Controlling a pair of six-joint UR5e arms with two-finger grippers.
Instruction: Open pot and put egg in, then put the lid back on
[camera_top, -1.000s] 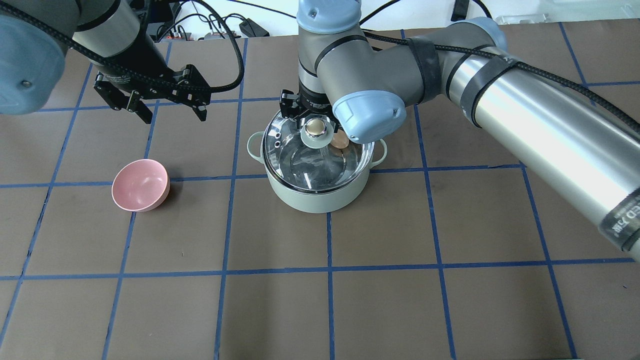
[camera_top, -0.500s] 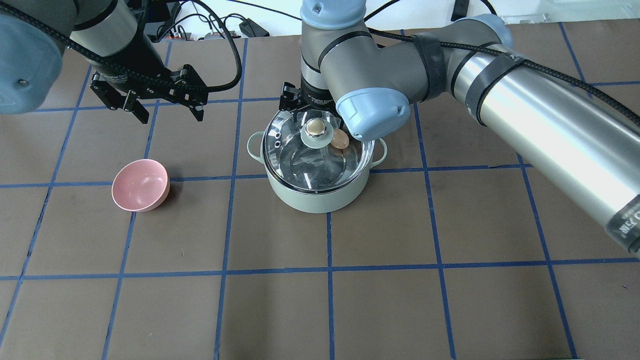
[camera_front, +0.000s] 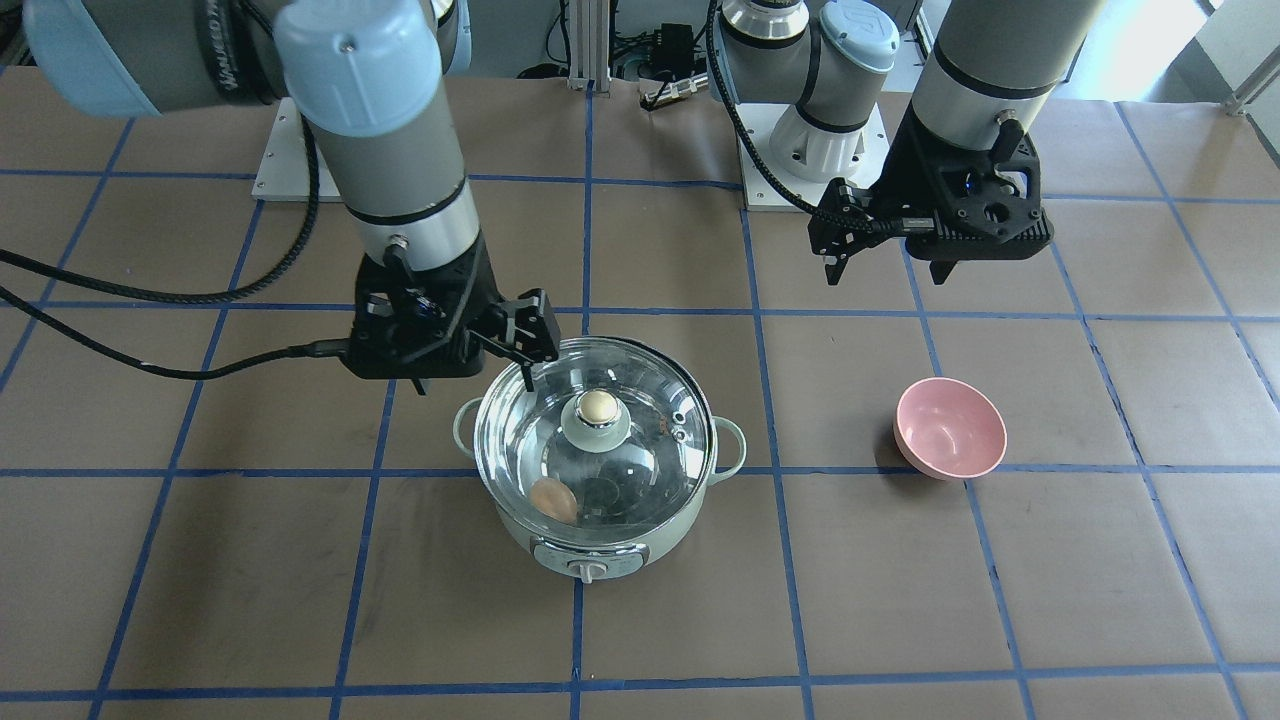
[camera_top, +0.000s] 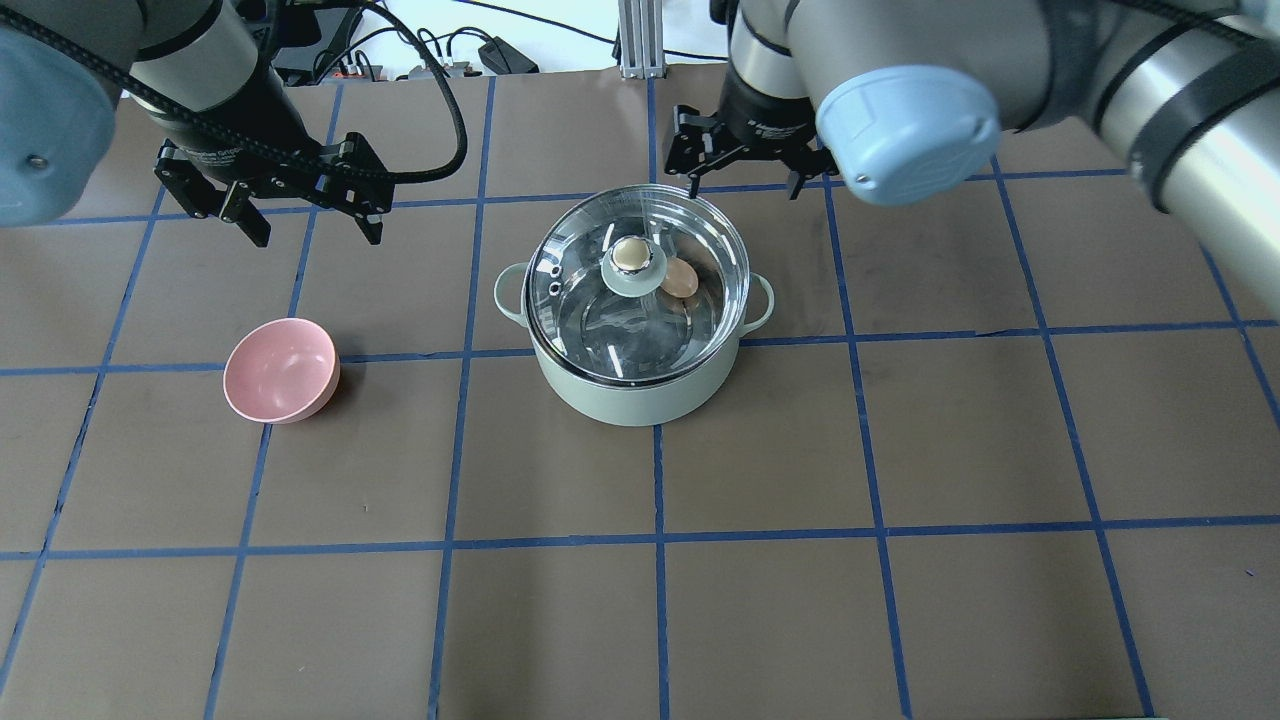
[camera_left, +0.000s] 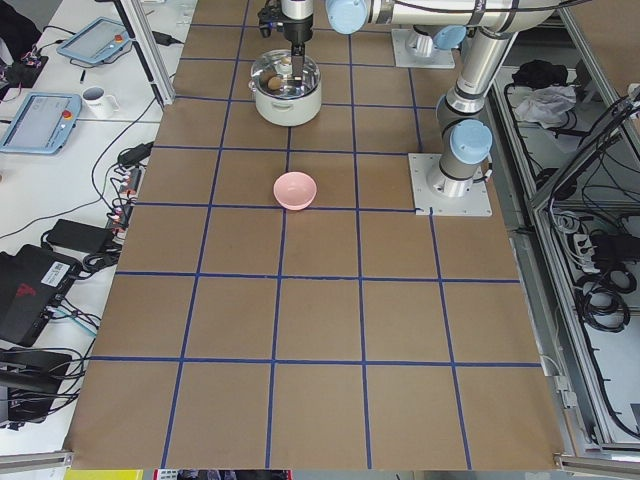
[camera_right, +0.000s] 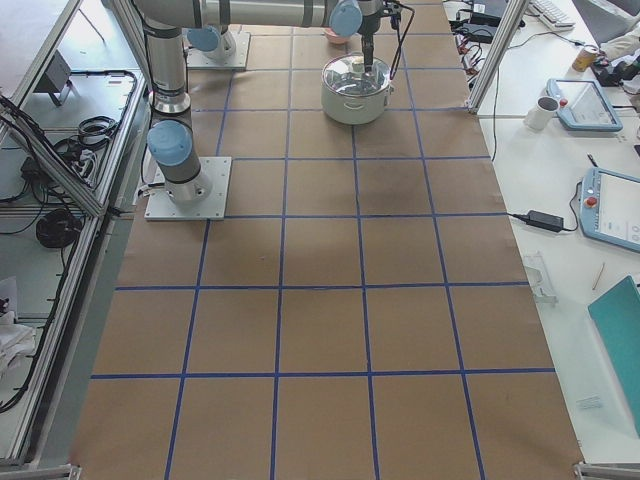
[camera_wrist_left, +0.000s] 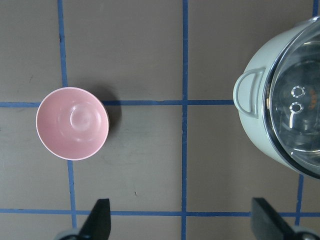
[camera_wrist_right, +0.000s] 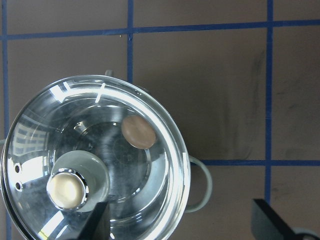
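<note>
Right end effector (camera_top: 745, 182): hangs spread and empty just behind the pot (camera_top: 640, 400), off the lid (camera_top: 585, 265) seated on it over the egg (camera_top: 680, 279) inside, probably for want of anything left to hold; left end effector (camera_top: 318, 232): hovers spread, well apart, beyond the pink bowl (camera_top: 280, 370).

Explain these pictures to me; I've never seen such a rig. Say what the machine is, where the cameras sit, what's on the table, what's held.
Two robot arms, left arm and right arm, stand at a gridded table. One camera looks over the robot's shoulders, one faces it, two watch from the table's ends, one rides each wrist. On the table: a green pot with its glass lid on, an egg inside, and a pink bowl apart. Both arms' jaws are open, holding nothing.
</note>
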